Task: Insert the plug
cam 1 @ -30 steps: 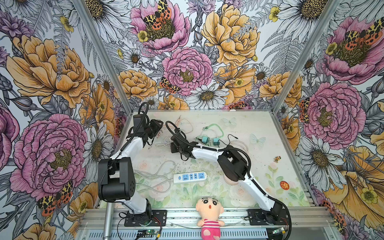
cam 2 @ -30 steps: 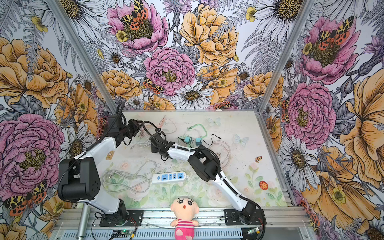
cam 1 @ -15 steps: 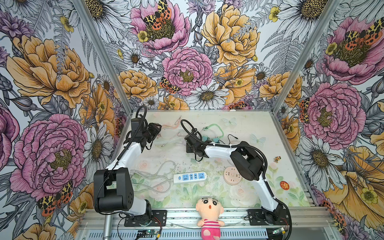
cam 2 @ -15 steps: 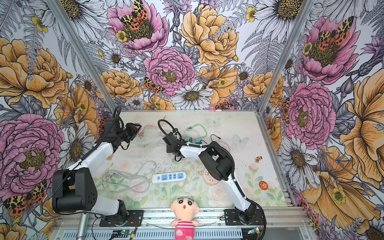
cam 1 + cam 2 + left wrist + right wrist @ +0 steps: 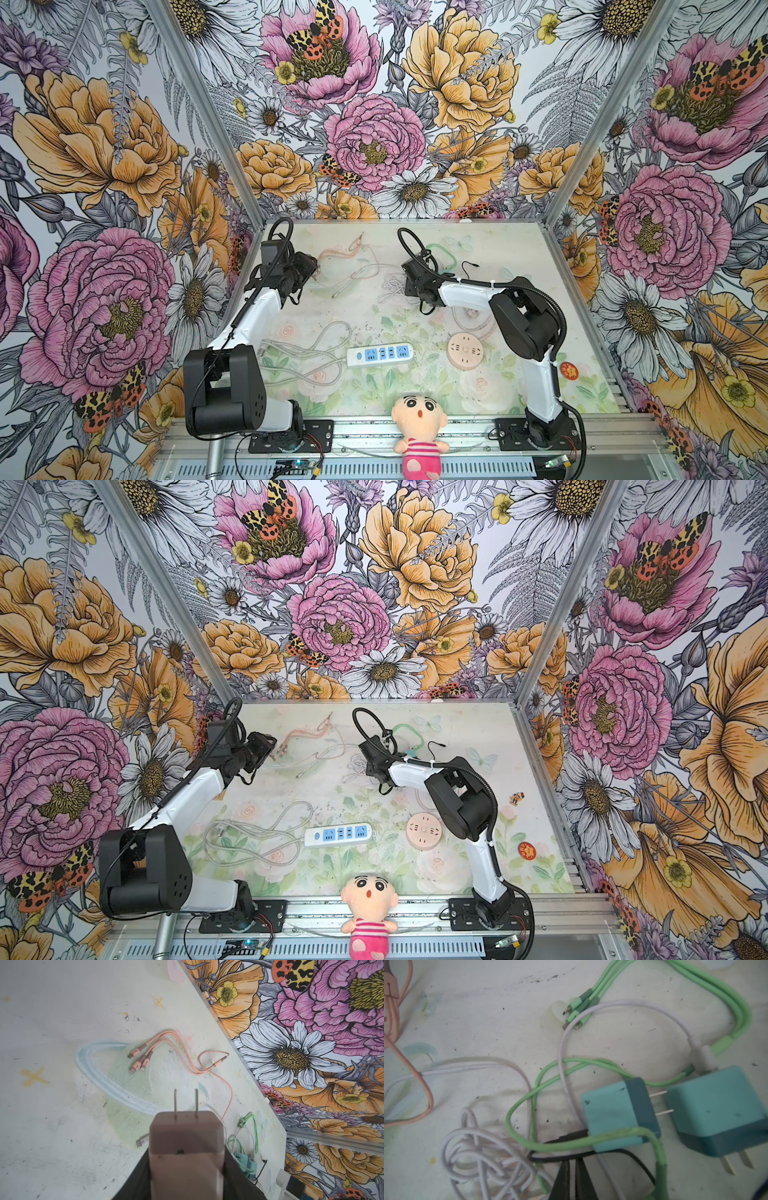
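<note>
— State of the left gripper (image 5: 308,266)?
— Clamped on the brown plug (image 5: 187,1142), with both prongs bare, well beyond the power strip (image 5: 381,354), past its left end.
— And the right gripper (image 5: 572,1169)?
— Closed, fingers together, beyond the strip's right end, tips at a black cable (image 5: 591,1154) beside two teal chargers (image 5: 614,1113). Cannot tell whether pinching it.

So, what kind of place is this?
Probably a robot training booth: flower-print walls close in a table, two arms are bolted to a metal rail, and a power strip lies ready.
</note>
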{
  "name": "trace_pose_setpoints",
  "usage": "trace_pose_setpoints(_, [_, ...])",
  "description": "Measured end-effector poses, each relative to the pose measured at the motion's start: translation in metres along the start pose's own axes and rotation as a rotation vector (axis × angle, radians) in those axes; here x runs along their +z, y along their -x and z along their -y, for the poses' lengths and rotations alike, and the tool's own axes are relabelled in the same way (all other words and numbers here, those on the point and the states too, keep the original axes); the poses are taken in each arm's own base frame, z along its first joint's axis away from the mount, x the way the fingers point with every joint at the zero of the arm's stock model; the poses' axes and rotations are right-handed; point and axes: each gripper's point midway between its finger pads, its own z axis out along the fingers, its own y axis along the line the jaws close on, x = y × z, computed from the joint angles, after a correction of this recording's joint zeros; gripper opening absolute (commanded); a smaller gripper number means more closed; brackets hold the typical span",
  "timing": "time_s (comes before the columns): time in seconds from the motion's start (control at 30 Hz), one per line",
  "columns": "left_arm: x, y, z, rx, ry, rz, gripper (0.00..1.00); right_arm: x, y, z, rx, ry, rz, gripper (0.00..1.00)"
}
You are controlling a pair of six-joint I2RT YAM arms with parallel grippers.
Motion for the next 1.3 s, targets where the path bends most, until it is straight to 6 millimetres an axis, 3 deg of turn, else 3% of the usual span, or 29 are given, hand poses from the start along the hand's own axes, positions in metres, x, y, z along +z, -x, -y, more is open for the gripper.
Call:
trace_pose_setpoints(0.33, [-0.002, -0.008, -0.022, 0.016, 0.086, -0.021, 0.37, 0.001, 0.013, 0.01, -0.029, -0.021, 0.014, 0.09])
trace_pose_setpoints(0.5, [-0.014, -0.001, -0.017, 0.026, 0.082, -0.003, 0.37, -0.007, 0.017, 0.002, -0.077, 0.001, 0.023, 0.09])
trace_pose_setpoints(0.73, [-0.017, 0.007, -0.012, 0.027, 0.073, 0.014, 0.37, -0.035, 0.057, -0.053, -0.194, 0.144, 0.105, 0.19])
trace_pose_setpoints(0.83, [-0.019, 0.012, -0.018, 0.012, 0.082, 0.021, 0.37, -0.041, 0.075, -0.079, -0.239, 0.208, 0.145, 0.31])
trace_pose_setpoints(1.0, [-0.024, 0.025, -0.025, -0.014, 0.088, 0.046, 0.37, -0.019, 0.077, -0.096, -0.308, 0.228, 0.14, 0.37])
trace_pose_setpoints(1.17, [-0.029, 0.036, -0.014, -0.008, 0.059, 0.063, 0.37, 0.014, 0.055, -0.094, -0.36, 0.199, 0.064, 0.39])
trace_pose_setpoints(1.3, [-0.029, 0.037, -0.01, -0.005, 0.043, 0.063, 0.37, 0.024, 0.047, -0.092, -0.402, 0.18, 0.022, 0.42])
